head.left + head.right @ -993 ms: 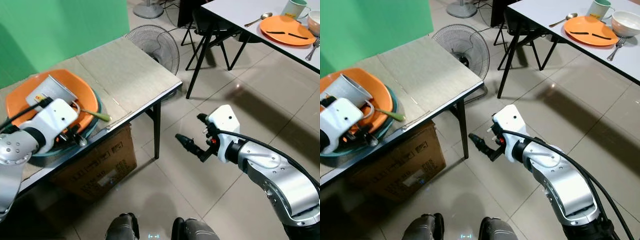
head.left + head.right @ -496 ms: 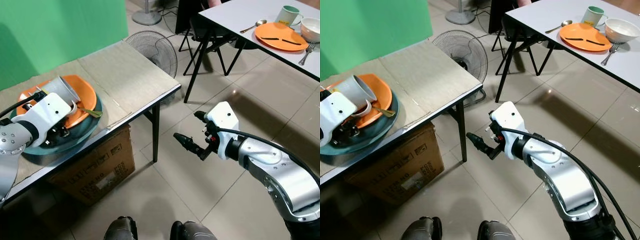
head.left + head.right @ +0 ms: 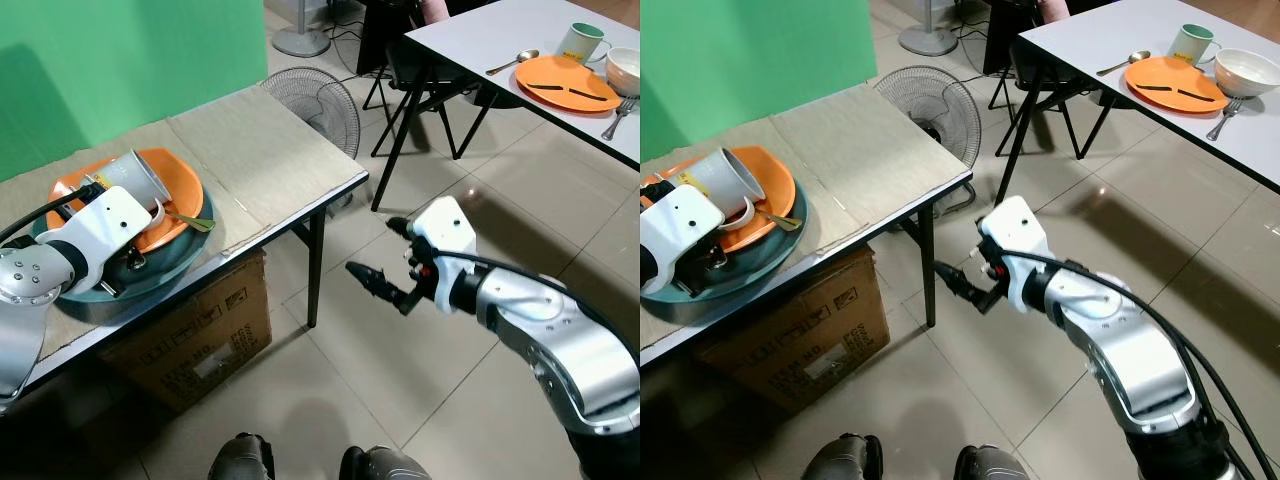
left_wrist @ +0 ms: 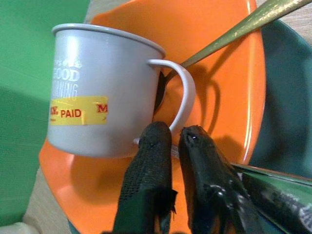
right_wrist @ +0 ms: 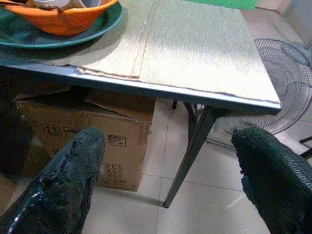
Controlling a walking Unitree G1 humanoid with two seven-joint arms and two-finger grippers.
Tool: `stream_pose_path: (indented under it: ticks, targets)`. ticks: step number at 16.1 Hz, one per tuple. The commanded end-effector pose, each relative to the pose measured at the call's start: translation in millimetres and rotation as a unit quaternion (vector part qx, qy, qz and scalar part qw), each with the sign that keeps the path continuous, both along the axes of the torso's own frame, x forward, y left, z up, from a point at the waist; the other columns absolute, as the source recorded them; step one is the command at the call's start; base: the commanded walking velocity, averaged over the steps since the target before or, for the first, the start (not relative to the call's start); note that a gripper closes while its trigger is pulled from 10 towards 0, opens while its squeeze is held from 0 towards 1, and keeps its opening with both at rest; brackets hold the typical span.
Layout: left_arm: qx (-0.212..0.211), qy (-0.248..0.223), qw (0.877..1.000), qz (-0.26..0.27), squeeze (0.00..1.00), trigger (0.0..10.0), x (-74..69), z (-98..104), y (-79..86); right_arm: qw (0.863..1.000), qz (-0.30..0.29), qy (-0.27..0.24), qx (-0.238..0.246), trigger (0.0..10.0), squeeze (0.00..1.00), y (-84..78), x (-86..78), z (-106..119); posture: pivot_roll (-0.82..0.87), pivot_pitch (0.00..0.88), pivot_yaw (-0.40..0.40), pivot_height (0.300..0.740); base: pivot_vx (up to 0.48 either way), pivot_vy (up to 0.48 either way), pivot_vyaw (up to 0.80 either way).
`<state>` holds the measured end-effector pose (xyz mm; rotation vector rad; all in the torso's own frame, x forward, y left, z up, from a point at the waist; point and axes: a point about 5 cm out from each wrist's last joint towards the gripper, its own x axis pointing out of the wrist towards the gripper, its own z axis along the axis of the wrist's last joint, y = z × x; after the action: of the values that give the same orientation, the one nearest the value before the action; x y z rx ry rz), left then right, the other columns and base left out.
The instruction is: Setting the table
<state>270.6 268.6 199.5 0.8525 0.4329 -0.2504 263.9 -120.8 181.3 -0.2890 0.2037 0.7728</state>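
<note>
Not lifting, I judge: from my head, my left gripper (image 3: 118,268) is over the dark green tray (image 3: 196,238) on the table, orange plate (image 3: 175,176) and white mug (image 3: 133,177) riding on it. At my left wrist, fingers (image 4: 152,168) are together over the orange plate, by the mug's handle. My right gripper (image 5: 170,168) hangs spread, empty, unchanged.

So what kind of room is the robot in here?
Probably a dining area set up as a test space: a white table laid with an orange plate, bowl and mug, a tiled floor, a standing fan, and a green backdrop behind the side table.
</note>
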Motion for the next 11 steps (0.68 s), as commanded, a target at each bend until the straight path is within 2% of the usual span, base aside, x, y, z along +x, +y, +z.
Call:
stream_pose_path:
  ticks: [1,4,7,9,10,11]
  targets:
    - [0.003,0.008,1.0,-0.001,0.0,0.0,0.8,0,-0.5,1.0,0.003,0.003,-0.001,10.0,0.0,0.1,0.1,-1,0.02,0.09,-0.036,0.74,0.0,0.0,0.0]
    - [0.011,0.012,1.0,0.009,0.0,0.0,2.0,0,2.9,1.0,0.001,0.003,0.002,10.0,0.0,0.9,0.7,-2,0.02,0.086,-0.033,0.74,0.0,0.0,0.0]
    - [0.004,0.004,1.0,0.003,0.0,0.0,4.2,0,-0.8,1.0,-0.006,0.002,0.006,10.0,0.0,-0.3,1.9,-2,0.02,0.084,-0.029,0.74,0.0,0.0,0.0]
    - [-0.012,-0.029,0.999,-0.012,0.0,0.0,4.6,8,-6.9,1.0,-0.012,0.001,0.011,10.0,0.0,-2.0,2.2,-2,0.02,0.084,-0.029,0.74,0.0,0.0,0.0]
    - [-0.051,-0.075,0.996,-0.014,0.0,0.0,1.3,20,-15.2,0.999,-0.023,0.001,0.033,10.0,0.0,-1.9,1.7,0,0.03,0.089,-0.021,0.74,0.0,0.0,0.0]
    - [-0.068,-0.102,0.992,-0.017,0.0,0.0,-1.6,28,-19.9,0.999,-0.028,0.002,0.046,10.0,0.0,-1.4,1.0,0,0.03,0.093,-0.014,0.74,0.0,0.0,0.0]
